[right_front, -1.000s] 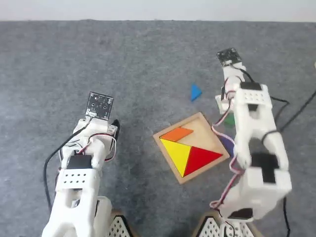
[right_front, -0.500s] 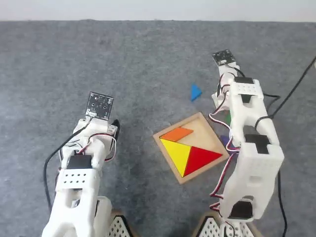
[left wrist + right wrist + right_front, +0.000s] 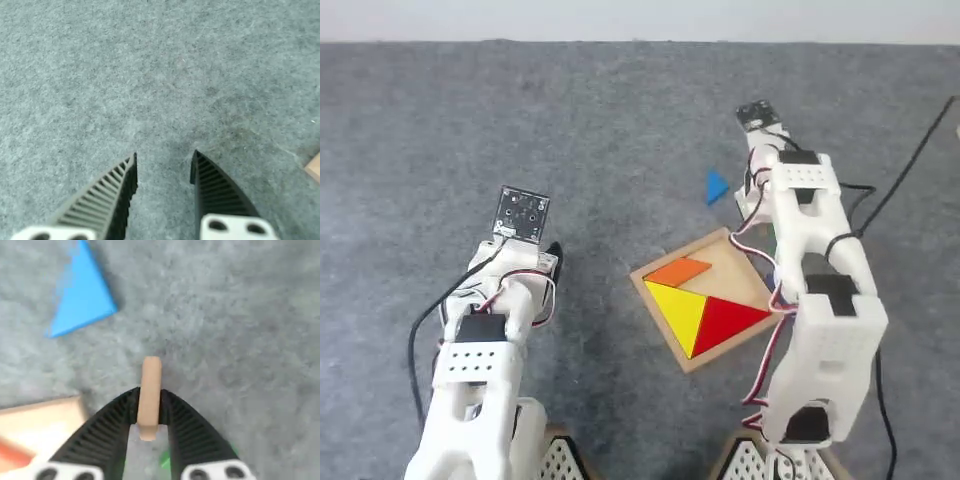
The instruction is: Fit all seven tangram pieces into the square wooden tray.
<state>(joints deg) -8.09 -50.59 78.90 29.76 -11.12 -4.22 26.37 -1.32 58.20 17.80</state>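
Shifted from beside the square wooden tray (image 3: 736, 264) to just past its far corner, the right arm (image 3: 807, 255) holds a thin tan piece (image 3: 151, 372), seemingly wooden, pinched edge-on in its jaws, nearly ready for placing. The left arm's (image 3: 492, 320) jaws hang spread, well apart from the tray.

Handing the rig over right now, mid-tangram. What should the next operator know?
Left gripper: open, over the carpet, holding nothing.
Right gripper: shut on a tan piece, held on edge, near the blue triangle.
Done: orange piece, yellow triangle and red triangle lie in the tray.
Left: tan piece, blue triangle, a green piece glimpsed beneath the right gripper, and whatever else makes seven.
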